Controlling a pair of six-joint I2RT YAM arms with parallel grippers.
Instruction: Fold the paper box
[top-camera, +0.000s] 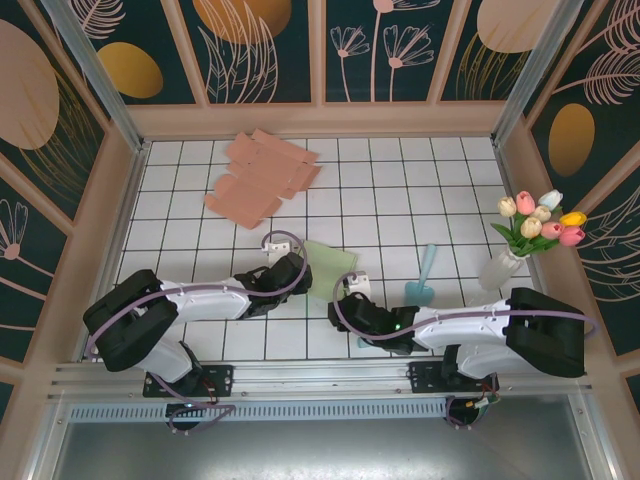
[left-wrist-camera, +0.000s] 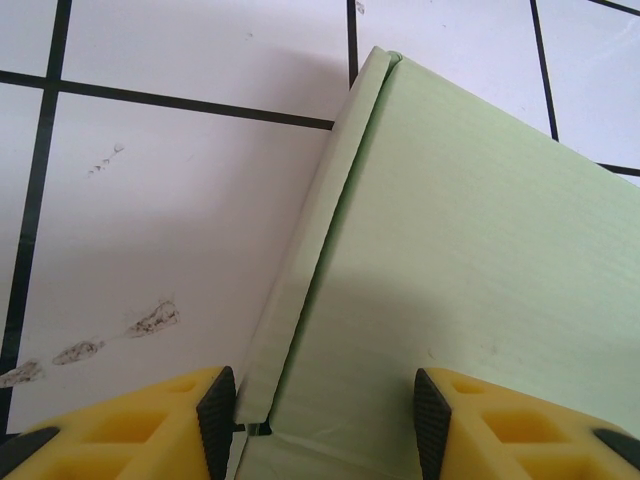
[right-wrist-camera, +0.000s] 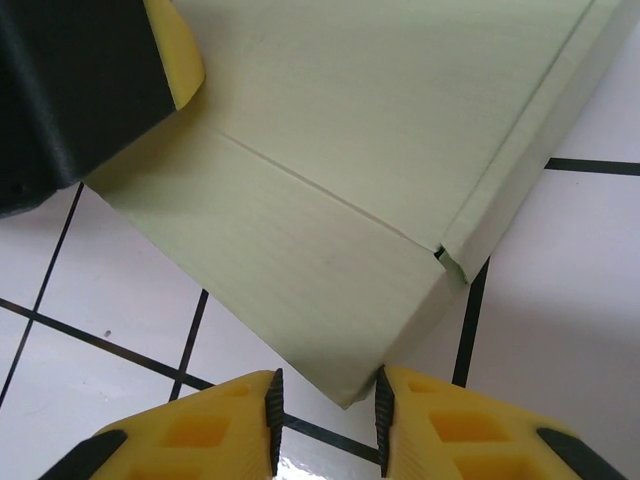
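Note:
The pale green paper box (top-camera: 331, 264) lies flat on the tiled table between my two grippers. My left gripper (top-camera: 298, 276) is at the box's left edge. In the left wrist view the left gripper (left-wrist-camera: 325, 415) has its jaws wide apart over the box (left-wrist-camera: 460, 250), its left pad against the raised side flap (left-wrist-camera: 300, 270). My right gripper (top-camera: 352, 292) is at the box's near corner. In the right wrist view the right gripper (right-wrist-camera: 328, 420) straddles that corner of the box (right-wrist-camera: 350, 150) with its jaws narrow, and a gap shows at the left pad. The left gripper's finger (right-wrist-camera: 175, 50) rests on the box.
A pile of flat pink cardboard blanks (top-camera: 262, 178) lies at the back left. A teal scoop (top-camera: 422, 278) lies right of the box, and a vase of tulips (top-camera: 525, 235) stands by the right wall. Wooden walls surround the table.

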